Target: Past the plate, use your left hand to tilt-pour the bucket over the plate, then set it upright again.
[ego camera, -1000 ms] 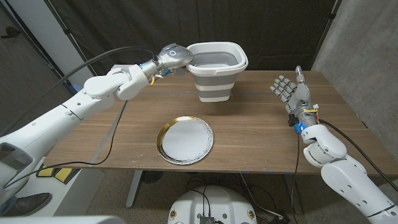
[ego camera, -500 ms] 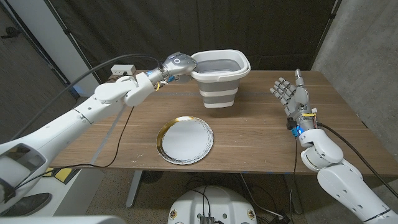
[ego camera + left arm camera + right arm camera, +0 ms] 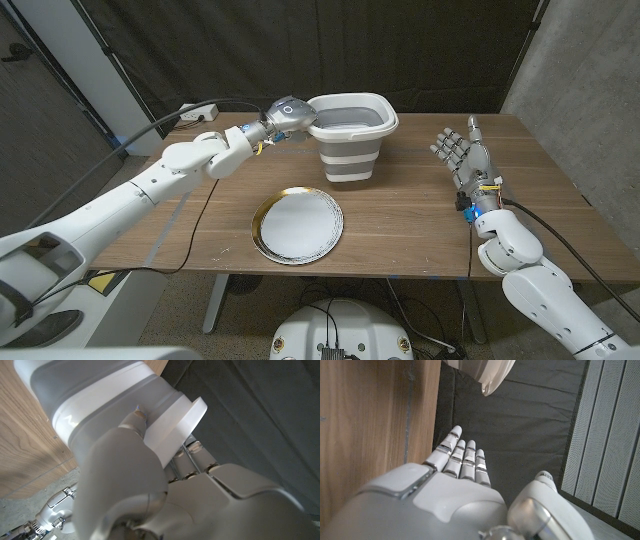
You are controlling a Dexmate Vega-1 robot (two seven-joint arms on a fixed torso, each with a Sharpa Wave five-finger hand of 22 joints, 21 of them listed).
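Note:
A grey-and-white collapsible bucket (image 3: 351,137) is held upright just above the table beyond the plate. My left hand (image 3: 287,111) grips its left rim; in the left wrist view the thumb lies against the bucket's wall (image 3: 95,395) under the white rim (image 3: 180,422). The white plate with a gold edge (image 3: 297,226) lies near the table's front edge, with nothing visible on it. My right hand (image 3: 466,155) is raised at the right side of the table, fingers apart and holding nothing; the right wrist view shows its fingers (image 3: 462,455) extended.
The wooden table (image 3: 420,220) has bare surface around the plate and between bucket and right hand. Dark curtains hang behind the table. A black cable runs along the left arm across the table's left part.
The bucket has come down and shifted a little; it is still in the air, being lowered. The left arm has dropped lower. The right hand stays raised.

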